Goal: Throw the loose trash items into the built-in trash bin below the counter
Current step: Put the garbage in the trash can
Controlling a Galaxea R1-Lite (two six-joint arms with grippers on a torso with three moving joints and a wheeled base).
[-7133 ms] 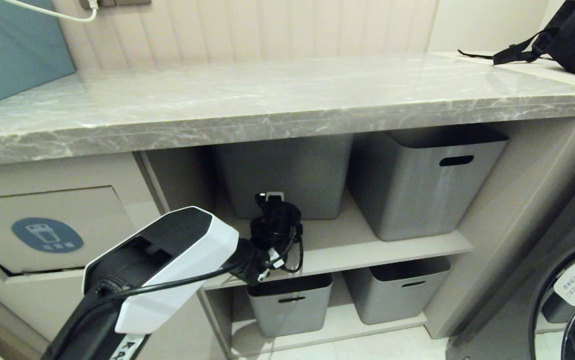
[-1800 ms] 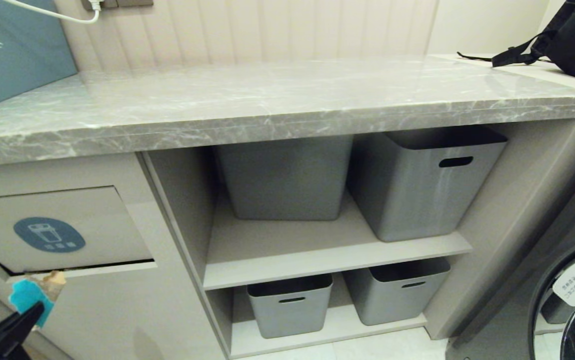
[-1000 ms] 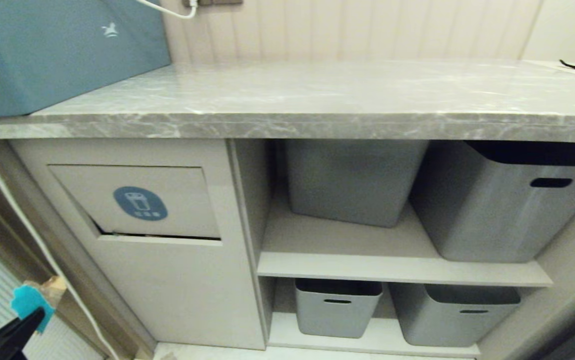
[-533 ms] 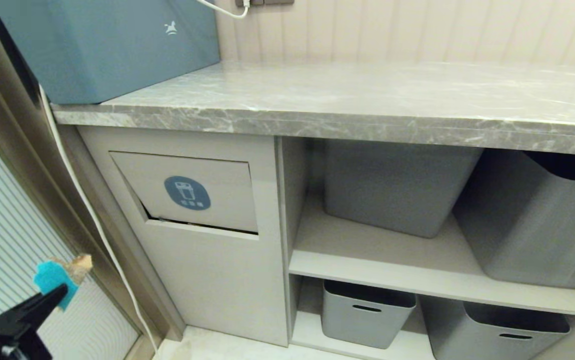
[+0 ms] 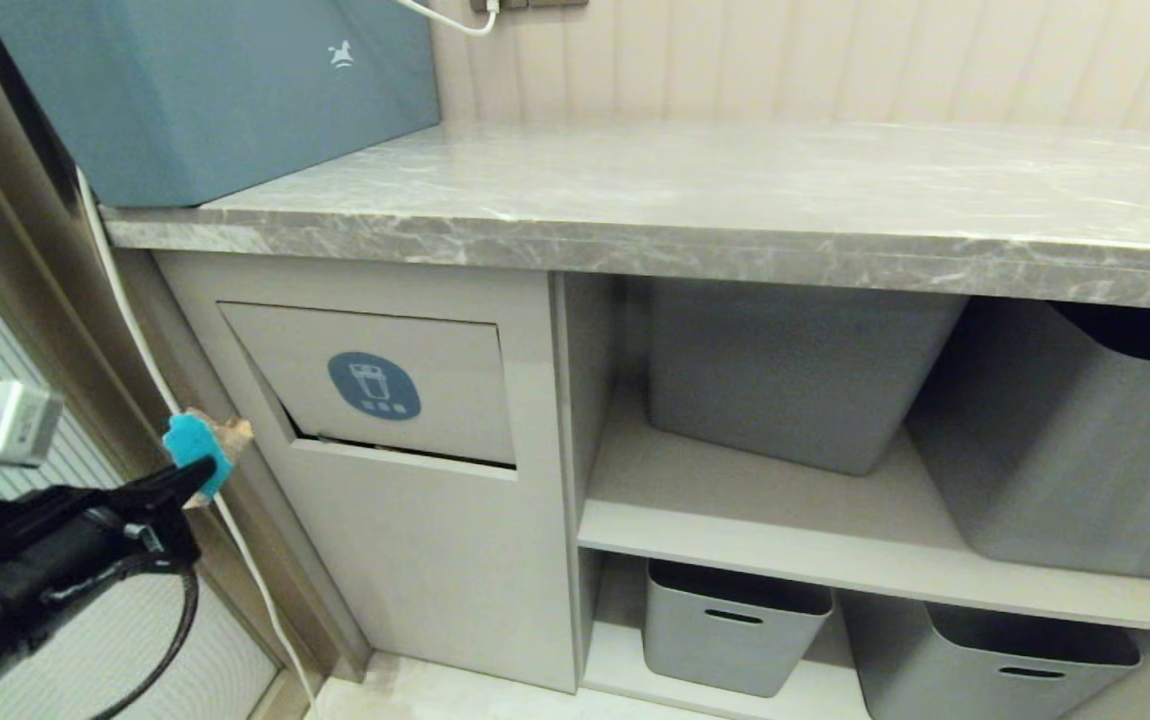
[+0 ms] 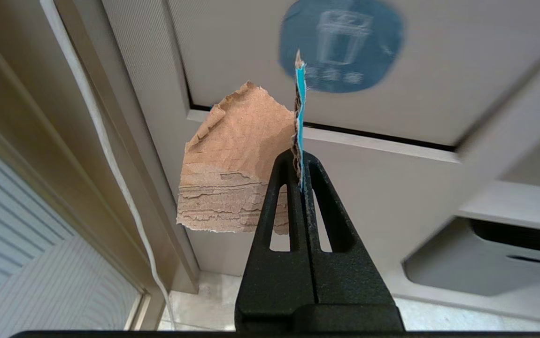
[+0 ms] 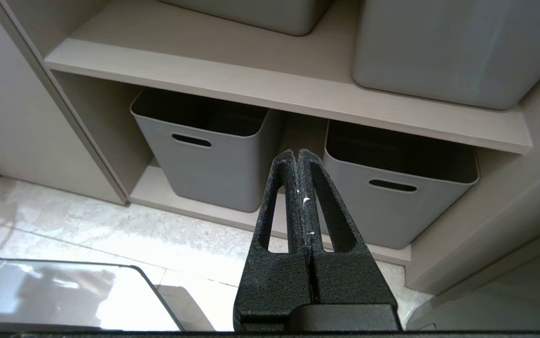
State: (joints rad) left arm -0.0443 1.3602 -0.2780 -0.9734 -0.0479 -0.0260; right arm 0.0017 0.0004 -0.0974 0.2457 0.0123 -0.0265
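Torn corrugated cardboard scrap (image 6: 232, 183) pinched in left pincer (image 6: 300, 162)

The scrap (image 6: 232, 178) is brown with a bright blue patch; the flap (image 5: 435, 375) is beige with a blue sticker (image 5: 374, 385); the counter (image 5: 695, 200) is grey with white streaks; the tubs (image 7: 204, 150) are grey

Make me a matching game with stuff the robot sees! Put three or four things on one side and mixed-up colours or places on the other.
Things:
1. cardboard scrap
2. bin flap sticker
3. grey tubs
4. right gripper

Clues:
A. blue oval with a white bin picture
B. shut, holding nothing
C. pinched in the left gripper
D. sitting on the shelves

Pairs: 1-C, 2-A, 3-D, 4-B
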